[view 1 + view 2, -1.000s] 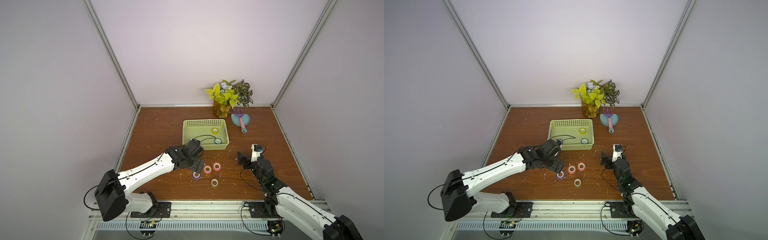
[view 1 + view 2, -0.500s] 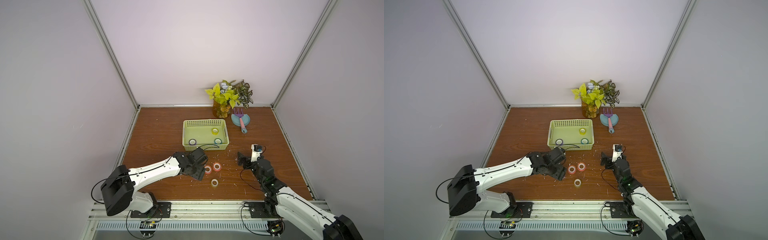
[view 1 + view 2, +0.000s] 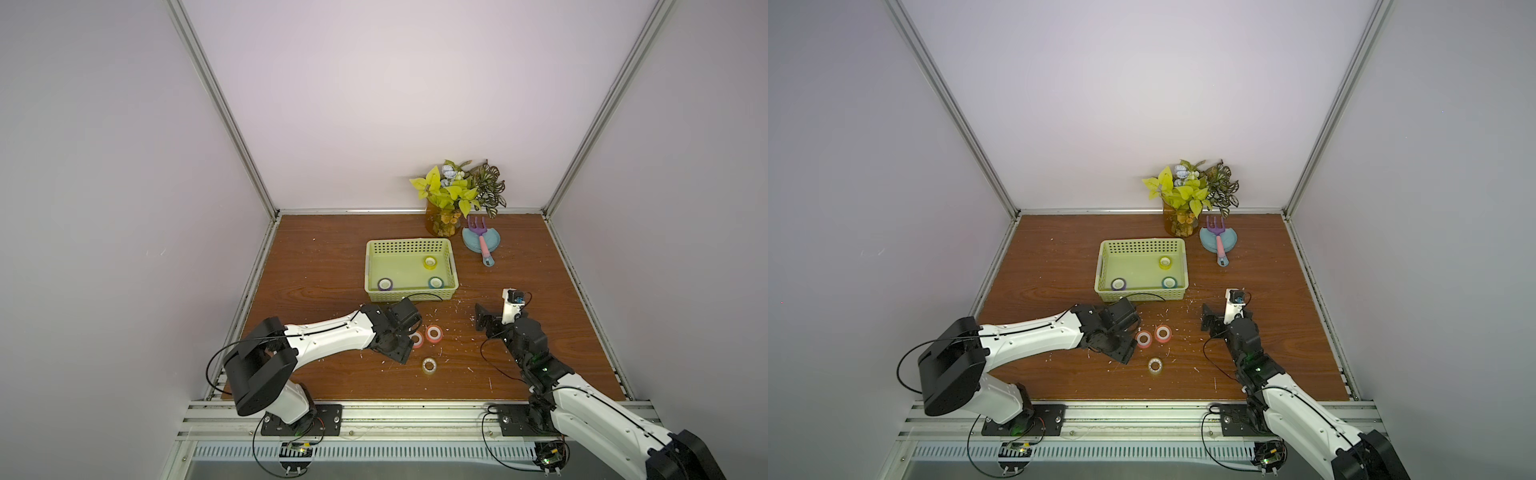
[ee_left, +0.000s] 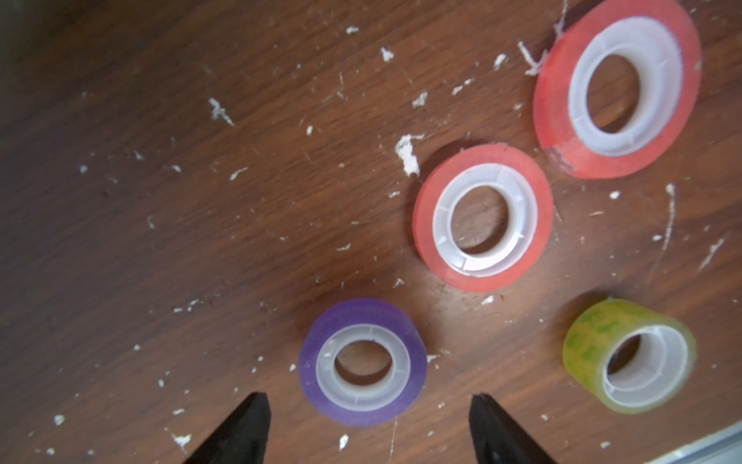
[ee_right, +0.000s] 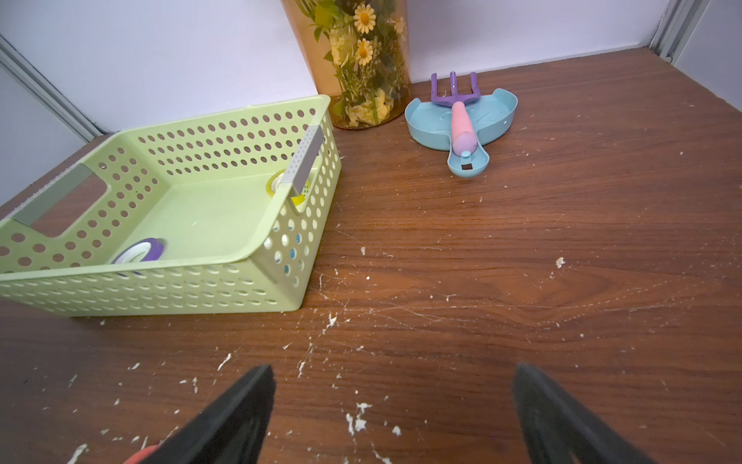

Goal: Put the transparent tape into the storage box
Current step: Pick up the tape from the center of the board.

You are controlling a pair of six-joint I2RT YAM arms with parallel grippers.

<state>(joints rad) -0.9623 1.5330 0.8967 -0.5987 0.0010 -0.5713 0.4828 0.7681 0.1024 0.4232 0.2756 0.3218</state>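
Honestly, nothing here I can actually read. The closest thing to a label is the pair of grey strips stuck on the handle edges of the storage box, which sits near the centre in both top views. In the right wrist view the strips show rows of tiny dots or print, way too small to make out. The pale yellowish tape roll has green blotchy marks round its side, but they're blurred and don't read as letters to me. No brand, number or sign legible on anything else.
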